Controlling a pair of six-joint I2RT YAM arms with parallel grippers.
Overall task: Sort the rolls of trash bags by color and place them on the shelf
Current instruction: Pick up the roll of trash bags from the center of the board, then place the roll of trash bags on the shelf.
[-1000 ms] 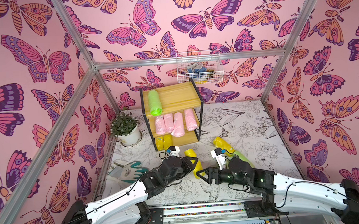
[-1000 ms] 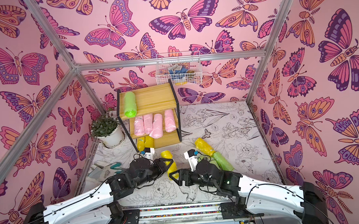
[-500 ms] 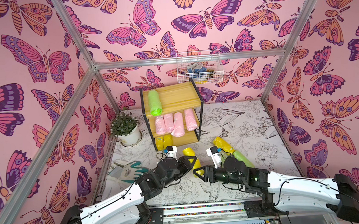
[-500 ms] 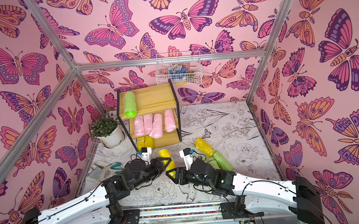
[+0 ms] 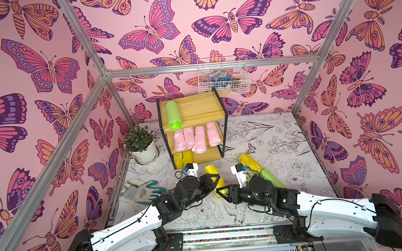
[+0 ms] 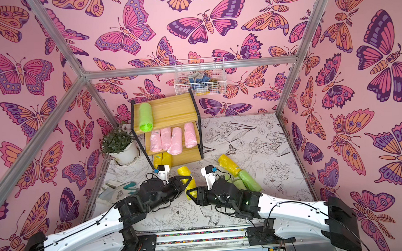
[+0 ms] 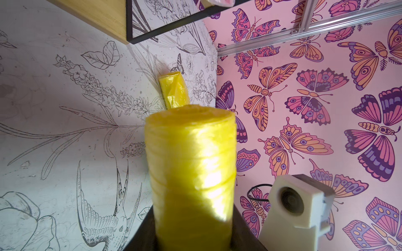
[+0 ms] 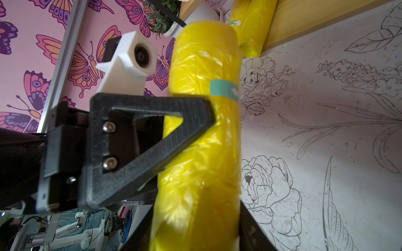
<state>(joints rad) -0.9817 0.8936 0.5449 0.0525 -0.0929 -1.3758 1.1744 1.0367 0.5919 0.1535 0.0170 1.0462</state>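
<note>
One yellow roll [image 5: 210, 170] is clamped by the left end effector [image 5: 214, 179] near the shelf [image 5: 199, 109]; its near end is bracketed by the right end effector [image 5: 221, 191], closure not discernible. Release is best withheld until that grip is firm.

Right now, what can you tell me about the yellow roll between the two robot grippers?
The yellow trash bag roll is a fat cylinder of crinkly, shiny plastic film, tightly rolled, with a small teal label on its side. The left gripper is shut on it near the middle. The right gripper has a jaw on each side of its near end; whether they pinch it is unclear. It is held in front of the shelf, pointing roughly toward it.
</note>
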